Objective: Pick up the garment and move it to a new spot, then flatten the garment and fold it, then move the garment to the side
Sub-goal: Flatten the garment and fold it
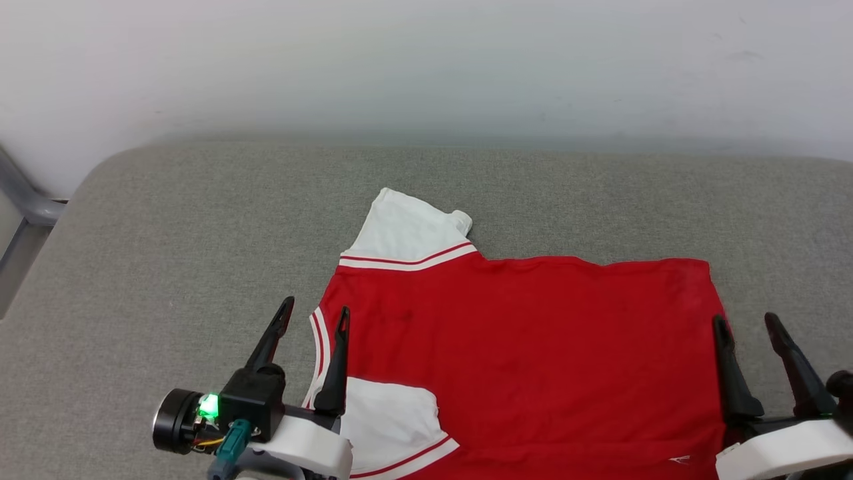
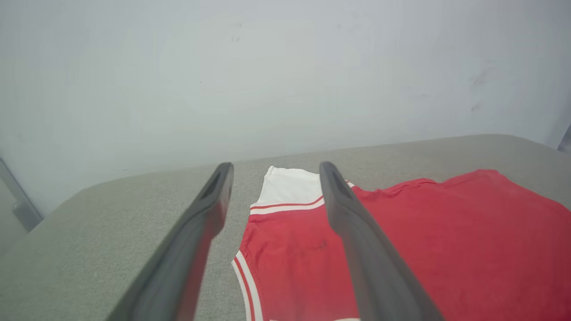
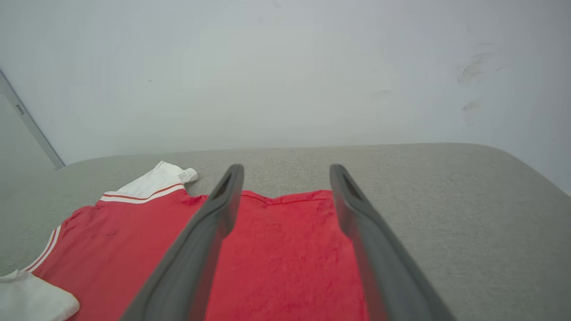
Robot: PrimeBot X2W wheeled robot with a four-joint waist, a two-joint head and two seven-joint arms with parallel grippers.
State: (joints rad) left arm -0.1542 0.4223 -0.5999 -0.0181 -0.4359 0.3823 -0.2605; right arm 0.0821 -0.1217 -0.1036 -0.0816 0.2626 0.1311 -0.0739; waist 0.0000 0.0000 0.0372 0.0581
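Observation:
The garment (image 1: 526, 347) is a red jersey with white sleeves and red-and-white striped trim, lying spread flat on the grey padded surface (image 1: 200, 220). One white sleeve (image 1: 406, 230) points away from me and the other (image 1: 390, 423) is folded in over the red near my left arm. My left gripper (image 1: 314, 312) is open above the striped neckline edge, holding nothing. Over the garment's right hem edge my right gripper (image 1: 745, 321) is open too. The garment (image 2: 424, 240) shows beyond the left fingers (image 2: 209, 200). In the right wrist view the garment (image 3: 276, 267) lies under and between the right fingers (image 3: 229, 191).
A pale wall (image 1: 426, 67) rises just behind the grey surface. A grey metal frame (image 1: 26, 200) stands at the far left beyond the rounded corner. Bare grey fabric stretches to the left of the garment, behind it and to its right (image 3: 468, 223).

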